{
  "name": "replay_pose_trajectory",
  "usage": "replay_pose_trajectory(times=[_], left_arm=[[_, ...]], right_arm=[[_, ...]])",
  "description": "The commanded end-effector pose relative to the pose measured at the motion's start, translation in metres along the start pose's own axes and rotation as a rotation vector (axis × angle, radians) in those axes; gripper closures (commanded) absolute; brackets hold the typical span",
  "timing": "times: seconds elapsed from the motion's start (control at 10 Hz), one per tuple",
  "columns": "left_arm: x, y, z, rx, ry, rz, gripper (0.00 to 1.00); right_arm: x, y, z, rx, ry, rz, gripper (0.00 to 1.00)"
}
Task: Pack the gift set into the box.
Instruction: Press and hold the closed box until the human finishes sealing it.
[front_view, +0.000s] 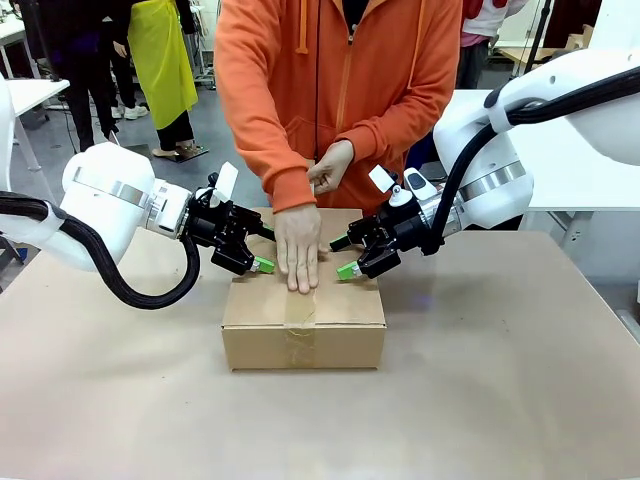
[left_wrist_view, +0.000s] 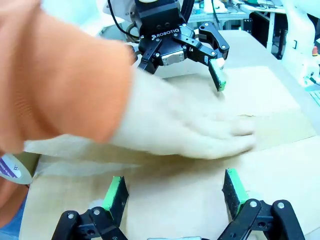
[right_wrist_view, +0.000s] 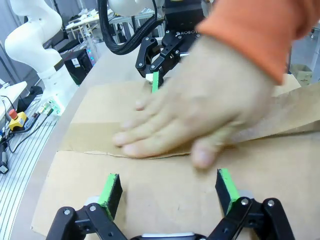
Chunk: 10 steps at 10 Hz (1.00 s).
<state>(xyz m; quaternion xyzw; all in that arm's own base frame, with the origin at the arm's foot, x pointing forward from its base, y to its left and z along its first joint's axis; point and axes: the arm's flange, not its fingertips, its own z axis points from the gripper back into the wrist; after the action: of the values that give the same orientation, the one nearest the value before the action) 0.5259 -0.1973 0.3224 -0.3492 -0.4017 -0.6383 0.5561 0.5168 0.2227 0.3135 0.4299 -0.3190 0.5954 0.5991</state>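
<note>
The box (front_view: 340, 345) stands mid-table with its flaps folded down and a brown tape strip (front_view: 300, 318) running along the seam and down the front. A person's hand (front_view: 298, 250) presses flat on the seam. My left gripper (front_view: 262, 250) is open over the left part of the box top, beside that hand. My right gripper (front_view: 343, 257) is open over the right part. In the left wrist view my left gripper (left_wrist_view: 175, 192) spans the cardboard (left_wrist_view: 270, 100) in front of the hand (left_wrist_view: 190, 130). The right wrist view has my right gripper (right_wrist_view: 169, 187) likewise in front of the hand (right_wrist_view: 200, 110). The gift set is hidden.
The person in an orange jacket (front_view: 330, 90) stands at the far table edge, the other hand (front_view: 328, 170) held low at the waist. A roll of tape (left_wrist_view: 10, 170) shows at the left wrist view's edge. Bare table (front_view: 500, 380) lies around the box.
</note>
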Motion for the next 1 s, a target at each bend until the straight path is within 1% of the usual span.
replay_pose_trajectory(times=[0.0,0.9], left_arm=[[-0.004,-0.0016,-0.0029,-0.007,0.0,-0.014,0.0],[-0.004,-0.0016,-0.0029,-0.007,0.0,-0.014,0.0]], right_arm=[[-0.0039,0.0005,-0.0025,-0.001,-0.004,0.006,0.0],[-0.0039,0.0005,-0.0025,-0.001,-0.004,0.006,0.0]])
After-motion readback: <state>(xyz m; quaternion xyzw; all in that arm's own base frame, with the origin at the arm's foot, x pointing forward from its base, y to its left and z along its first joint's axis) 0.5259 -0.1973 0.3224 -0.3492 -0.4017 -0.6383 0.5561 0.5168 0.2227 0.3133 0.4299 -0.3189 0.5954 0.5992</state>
